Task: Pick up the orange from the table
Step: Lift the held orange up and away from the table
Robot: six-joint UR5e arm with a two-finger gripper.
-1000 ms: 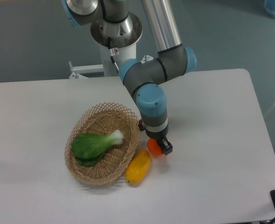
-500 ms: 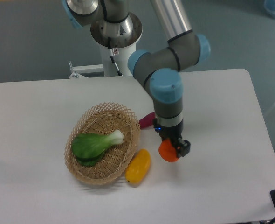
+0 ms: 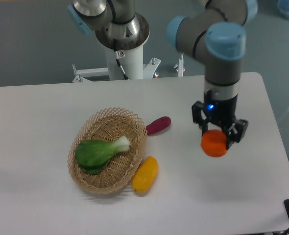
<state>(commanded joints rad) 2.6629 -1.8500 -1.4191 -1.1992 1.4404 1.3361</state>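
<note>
Camera view: orange held off the table.
On the table (image 3: pixel 46 112), a basket (image 3: pixel 108 150) holds a green vegetable (image 3: pixel 99 152); yellow fruit (image 3: pixel 145 174) and purple vegetable (image 3: pixel 157 125) lie beside it. Rightward, gripper (image 3: pixel 216 141) fingers clench the orange (image 3: pixel 213 143).

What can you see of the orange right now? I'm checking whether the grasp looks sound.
The orange is a small, round, smooth, bright-orange fruit, slightly flattened. It sits between the dark fingers of the pincer, which is closed on its sides and covers its top. It appears lifted over the white table, right of the basket, touching nothing but the pincer; no marks or stem are visible.
</note>
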